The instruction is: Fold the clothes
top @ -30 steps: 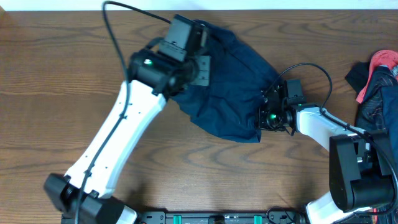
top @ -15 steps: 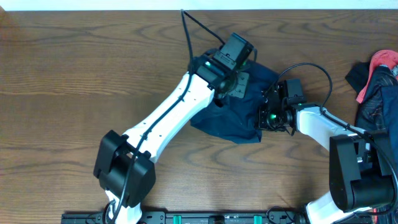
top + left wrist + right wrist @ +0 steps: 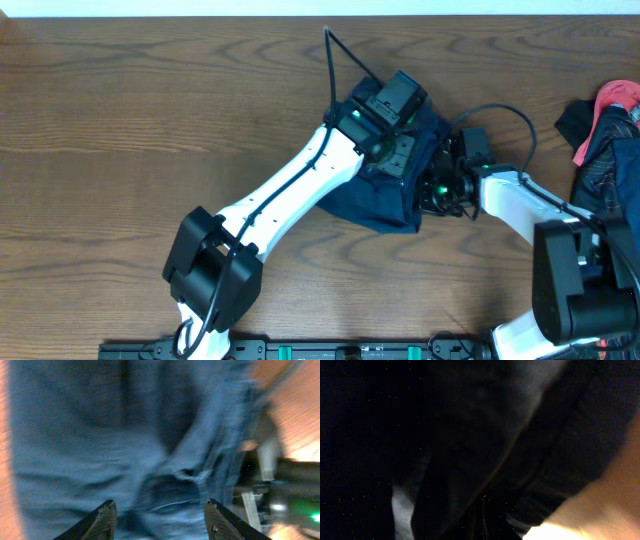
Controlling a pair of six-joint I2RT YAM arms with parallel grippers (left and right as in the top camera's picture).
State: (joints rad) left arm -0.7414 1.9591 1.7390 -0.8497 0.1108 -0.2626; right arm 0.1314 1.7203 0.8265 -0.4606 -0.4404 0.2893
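Note:
The clothes, dark navy shorts [image 3: 365, 208], lie bunched in a folded heap at the table's middle right. My left gripper [image 3: 402, 158] hovers over the heap's top; in the left wrist view the left gripper [image 3: 160, 510] is open, both fingertips [image 3: 107, 509] apart above wrinkled blue cloth [image 3: 100, 435], with nothing between them. My right gripper [image 3: 432, 188] is pressed into the heap's right edge. Its wrist view is almost black, filled by dark fabric [image 3: 470, 435] right at the lens, and the jaws look closed together in the cloth.
A pile of pink-red and black garments [image 3: 605, 125] lies at the right edge. The brown wooden table [image 3: 120, 120] stretches to the left. The left arm [image 3: 290, 200] runs diagonally from the front, and the right arm's base [image 3: 575, 280] stands at the front right.
The left arm swung right, carrying the shorts' left part over onto the right part, then opened its jaws and released the cloth. The right arm stayed in place.

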